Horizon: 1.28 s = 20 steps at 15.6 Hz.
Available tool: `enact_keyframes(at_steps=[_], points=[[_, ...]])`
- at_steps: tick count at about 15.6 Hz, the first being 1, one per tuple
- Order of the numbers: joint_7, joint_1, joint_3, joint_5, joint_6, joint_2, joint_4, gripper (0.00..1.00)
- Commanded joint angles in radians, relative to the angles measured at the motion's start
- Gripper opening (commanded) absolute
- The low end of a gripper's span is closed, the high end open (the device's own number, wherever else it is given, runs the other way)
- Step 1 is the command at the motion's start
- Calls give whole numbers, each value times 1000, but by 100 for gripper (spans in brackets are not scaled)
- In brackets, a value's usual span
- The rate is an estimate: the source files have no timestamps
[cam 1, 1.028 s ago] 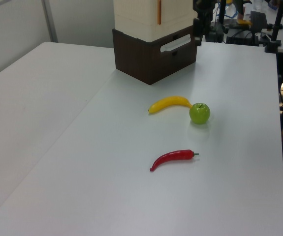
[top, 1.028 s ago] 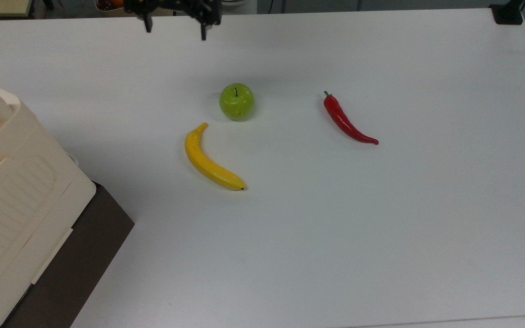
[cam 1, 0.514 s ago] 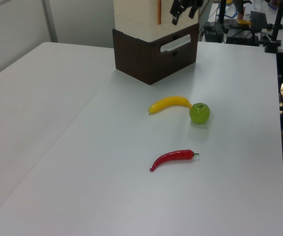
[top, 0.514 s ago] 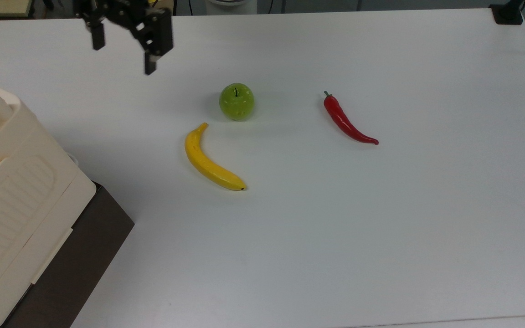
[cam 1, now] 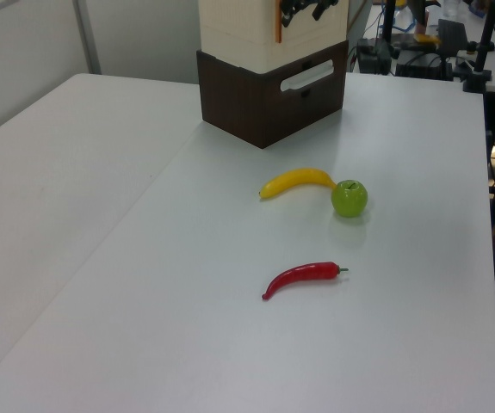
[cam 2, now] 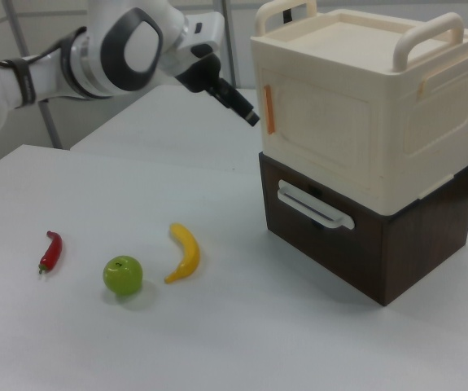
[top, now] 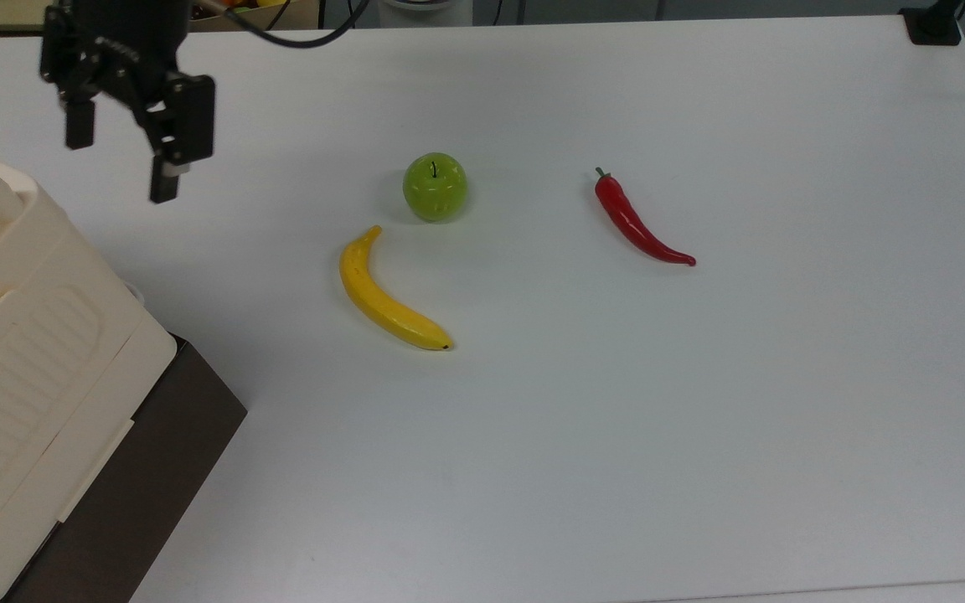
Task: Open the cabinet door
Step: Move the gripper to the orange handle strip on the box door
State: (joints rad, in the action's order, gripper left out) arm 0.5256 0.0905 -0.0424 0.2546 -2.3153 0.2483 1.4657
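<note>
A white bench (top: 700, 419) fills the top view; the cabinet (top: 22, 368) sits at lower left, cut off by the frame edge, its door (cam 2: 319, 130) closed. The gripper (top: 118, 167), upper left, hangs wide open and empty just beside the cabinet.

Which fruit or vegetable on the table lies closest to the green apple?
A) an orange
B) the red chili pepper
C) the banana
C: in the top view the banana lies just below the green apple, while the red chili pepper lies well off to the top view's right.
</note>
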Motion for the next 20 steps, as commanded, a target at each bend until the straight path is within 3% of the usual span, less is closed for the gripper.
enact_keyframes(at_steps=[1,7,13,18,20], points=[[1,20,-2,26,-142,45,-18,100],[-50,37,-2,29,-273,89,-18,99],[-82,35,-2,32,-271,91,-16,56],[-156,32,-1,31,-271,91,-16,55],[-159,32,-1,32,-271,91,-16,47]])
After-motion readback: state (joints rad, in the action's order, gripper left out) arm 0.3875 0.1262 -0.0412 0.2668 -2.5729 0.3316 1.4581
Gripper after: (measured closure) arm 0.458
